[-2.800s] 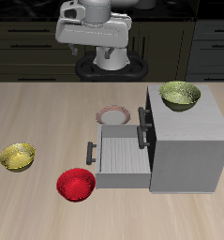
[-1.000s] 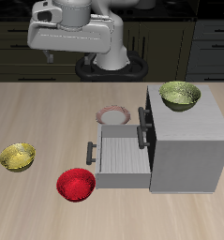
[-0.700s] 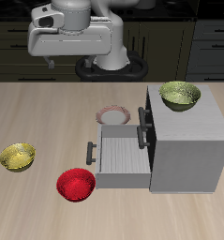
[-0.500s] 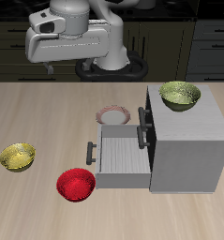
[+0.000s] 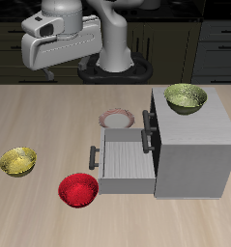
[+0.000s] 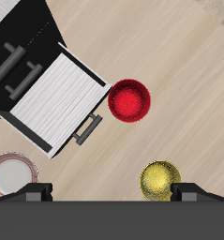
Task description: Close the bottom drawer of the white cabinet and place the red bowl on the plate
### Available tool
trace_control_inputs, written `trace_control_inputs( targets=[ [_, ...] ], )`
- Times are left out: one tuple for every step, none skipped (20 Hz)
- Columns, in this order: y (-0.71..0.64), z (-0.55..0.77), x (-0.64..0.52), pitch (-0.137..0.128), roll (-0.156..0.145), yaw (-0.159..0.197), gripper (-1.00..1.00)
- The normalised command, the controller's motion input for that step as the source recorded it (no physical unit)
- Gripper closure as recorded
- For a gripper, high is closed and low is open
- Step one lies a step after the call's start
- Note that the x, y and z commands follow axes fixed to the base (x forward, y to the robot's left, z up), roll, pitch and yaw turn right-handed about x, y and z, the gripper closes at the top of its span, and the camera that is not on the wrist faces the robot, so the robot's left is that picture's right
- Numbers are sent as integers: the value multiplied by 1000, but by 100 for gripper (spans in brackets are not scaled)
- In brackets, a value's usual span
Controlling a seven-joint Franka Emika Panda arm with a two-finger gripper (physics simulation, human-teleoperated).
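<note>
We see the tool high above the bench, well clear of everything on it. In the wrist view only the tips of its two fingers show, set far apart at either side, so we read it as wide open, with nothing between them and nothing touched (the exterior view shows mostly the arm's bulky housing, not the fingers).

The bottom drawer of the white cabinet stands pulled out toward the open bench, its dark bar handle at the outer end and its inside bare. The upper drawer above it is shut flush with the cabinet face.

The red bowl sits on the bench just off the corner of the open drawer, near its handle but apart from it, toward the bench's front edge. The plate lies farther back, beside the cabinet, with nothing on it. A yellow-green bowl rests well apart from the red one, and an olive-green bowl sits on the cabinet's top.
</note>
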Motion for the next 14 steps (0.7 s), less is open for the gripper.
trace_control_inputs(
  targets=[
    [80,-12,-185,-101,74,406,-100],
    [-107,-10,-89,68,36,-4,-100],
    [89,66,-202,-170,-64,284,-100],
    [16,-84,-87,33,64,122,-100],
    [-49,-95,-86,17,-11,117,-100],
    [88,-139,-114,-131,-12,457,-100],
    [-132,-61,-223,65,92,171,-100],
    [-19,-72,-97,-118,-30,396,-100],
    [-69,-182,-56,129,44,61,-100],
    [-70,-137,-74,86,4,60,-100],
    [29,-58,-39,6,-32,127,-100],
    [-12,-236,-188,-82,-25,724,-100],
    [-3,4,-89,-32,-20,142,-100],
    [22,-108,-184,-324,-130,738,-100]
  ],
)
